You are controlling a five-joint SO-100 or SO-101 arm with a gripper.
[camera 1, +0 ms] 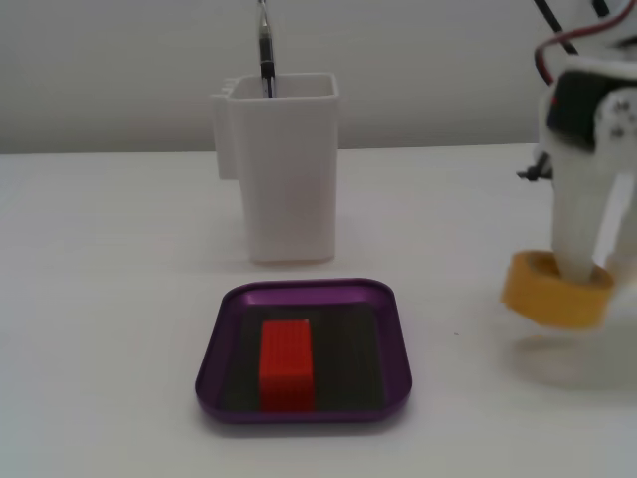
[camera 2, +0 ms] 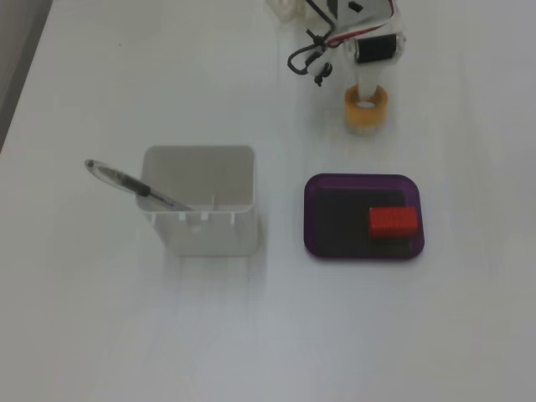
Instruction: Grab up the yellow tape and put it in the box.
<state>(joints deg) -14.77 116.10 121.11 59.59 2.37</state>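
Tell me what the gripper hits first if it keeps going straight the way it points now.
The gripper points down, one finger inside the yellow tape's core. Straight on it would meet the white table beneath the roll, which appears slightly lifted; that gap is hard to judge.

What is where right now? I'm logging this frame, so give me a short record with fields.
tape: yellow roll, lifted off the table, one gripper finger in its core
tray: purple, left of the tape in the front fixed view
block: red, already inside the tray
container: white, behind the tray, holds a pen
task state: tape not yet in the tray
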